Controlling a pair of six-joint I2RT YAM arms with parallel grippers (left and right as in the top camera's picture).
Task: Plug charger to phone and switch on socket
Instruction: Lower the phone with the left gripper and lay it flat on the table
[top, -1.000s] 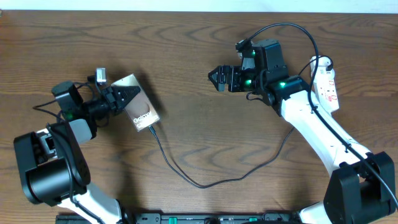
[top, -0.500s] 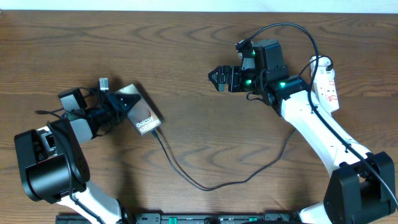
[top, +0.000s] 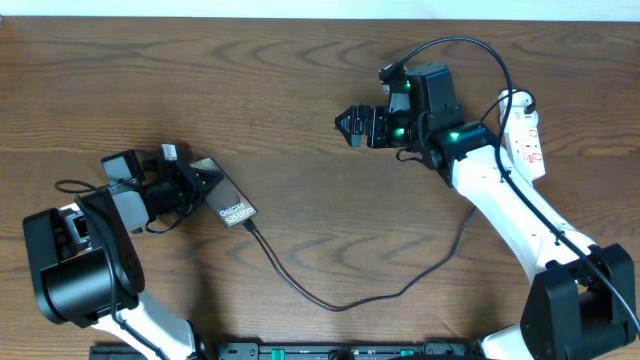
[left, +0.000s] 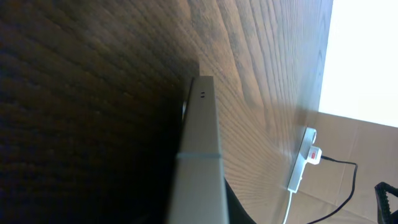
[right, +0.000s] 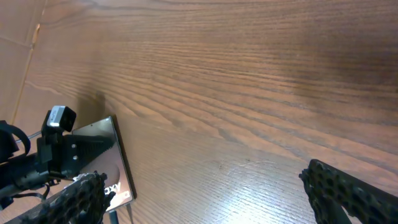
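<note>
Wood grain runs across the whole table (top: 300, 70). At its left side the left gripper (top: 200, 180) has its fingers closed on the upper end of the phone (top: 228, 198). The phone points down and to the right, away from the arm, and looks roughly flat. The left wrist camera sees it edge-on, a thin pale side running away over the wood. White lettering shows near its lower end.

The charger (top: 335, 303) meets the phone there, its small black tip against the bottom edge, though I cannot tell whether it is fully seated. The thin black cable drops away to the right, sags in a wide loop toward the front of the table, then climbs and disappears behind the right arm.

The socket (top: 523, 135), a white strip with red marks, lies at the far right edge, well apart from the phone and partly behind that arm. The right gripper (top: 350, 127) hovers over bare wood in the upper middle, touching nothing. Its own camera shows its two fingers (right: 78, 196) spread wide apart.
</note>
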